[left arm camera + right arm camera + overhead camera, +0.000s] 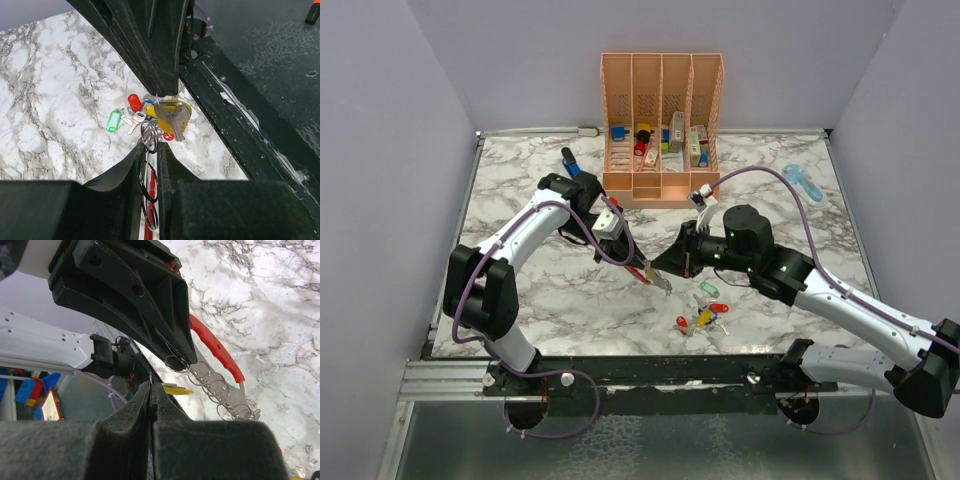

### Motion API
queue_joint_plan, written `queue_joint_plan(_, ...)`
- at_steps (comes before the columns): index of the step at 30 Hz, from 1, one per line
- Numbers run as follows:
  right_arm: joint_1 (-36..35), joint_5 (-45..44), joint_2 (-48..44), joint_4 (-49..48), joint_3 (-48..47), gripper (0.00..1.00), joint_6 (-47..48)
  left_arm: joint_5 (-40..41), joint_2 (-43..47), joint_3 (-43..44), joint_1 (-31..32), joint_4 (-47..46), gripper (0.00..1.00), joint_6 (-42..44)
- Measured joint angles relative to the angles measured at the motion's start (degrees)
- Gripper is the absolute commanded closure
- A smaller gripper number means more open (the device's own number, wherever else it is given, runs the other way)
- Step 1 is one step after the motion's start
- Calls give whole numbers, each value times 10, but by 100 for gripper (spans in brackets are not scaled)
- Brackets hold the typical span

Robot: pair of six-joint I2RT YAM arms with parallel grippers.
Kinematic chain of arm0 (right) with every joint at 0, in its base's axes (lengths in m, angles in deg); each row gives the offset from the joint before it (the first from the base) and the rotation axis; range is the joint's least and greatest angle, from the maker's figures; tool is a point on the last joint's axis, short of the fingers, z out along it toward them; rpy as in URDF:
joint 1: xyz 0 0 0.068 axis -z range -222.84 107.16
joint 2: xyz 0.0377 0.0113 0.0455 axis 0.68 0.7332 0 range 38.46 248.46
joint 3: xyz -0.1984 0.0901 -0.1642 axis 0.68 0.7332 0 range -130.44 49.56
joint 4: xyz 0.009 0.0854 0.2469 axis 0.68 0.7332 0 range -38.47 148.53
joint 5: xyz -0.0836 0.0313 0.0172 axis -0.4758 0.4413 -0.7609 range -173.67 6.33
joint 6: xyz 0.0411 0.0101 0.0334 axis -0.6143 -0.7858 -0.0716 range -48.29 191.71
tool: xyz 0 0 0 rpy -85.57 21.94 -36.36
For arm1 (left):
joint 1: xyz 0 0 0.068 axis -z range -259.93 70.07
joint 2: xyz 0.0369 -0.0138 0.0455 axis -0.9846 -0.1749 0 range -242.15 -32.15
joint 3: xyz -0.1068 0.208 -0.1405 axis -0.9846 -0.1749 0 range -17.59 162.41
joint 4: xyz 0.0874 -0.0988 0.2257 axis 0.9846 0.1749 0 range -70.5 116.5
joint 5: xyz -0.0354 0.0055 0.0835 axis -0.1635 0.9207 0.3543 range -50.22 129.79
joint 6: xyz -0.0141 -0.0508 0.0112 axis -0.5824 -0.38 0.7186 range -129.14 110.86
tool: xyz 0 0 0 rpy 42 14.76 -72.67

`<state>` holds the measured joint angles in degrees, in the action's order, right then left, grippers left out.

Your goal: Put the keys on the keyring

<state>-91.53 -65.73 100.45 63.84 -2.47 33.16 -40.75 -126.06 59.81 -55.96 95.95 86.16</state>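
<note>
The keyring (651, 276), a flat loop with a red side (215, 346) and a silver side carrying several small split rings (218, 389), is held well above the table. My left gripper (638, 268) is shut on it; its edge and rings show between my fingers in the left wrist view (151, 150). My right gripper (668, 266) meets it tip to tip, shut on the thin ring of a yellow-headed key (172, 116) that hangs below its fingertips (151, 384). Loose keys (704, 316) with red, green and blue heads lie on the marble (131, 114).
A peach organiser (662, 130) with coloured blocky items stands at the back centre. A dark blue stick tool (570, 160) lies to its left and a pale blue flat tool (803, 182) at the back right. The black rail (650, 370) runs along the near edge.
</note>
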Motion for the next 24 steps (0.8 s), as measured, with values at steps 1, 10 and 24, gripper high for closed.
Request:
queue_joint_plan(1, 0, 0, 0, 2, -1, 99, -5, 0, 0, 0, 0, 0, 100, 0)
queue_joint_plan(10, 0, -10, 1, 18, -22, 99, -33, 1, 0, 0, 0, -1, 100, 0)
queue_joint_plan(24, 0, -51, 9, 81, -39, 99, -45, 2, 0, 0, 0, -2, 100, -1)
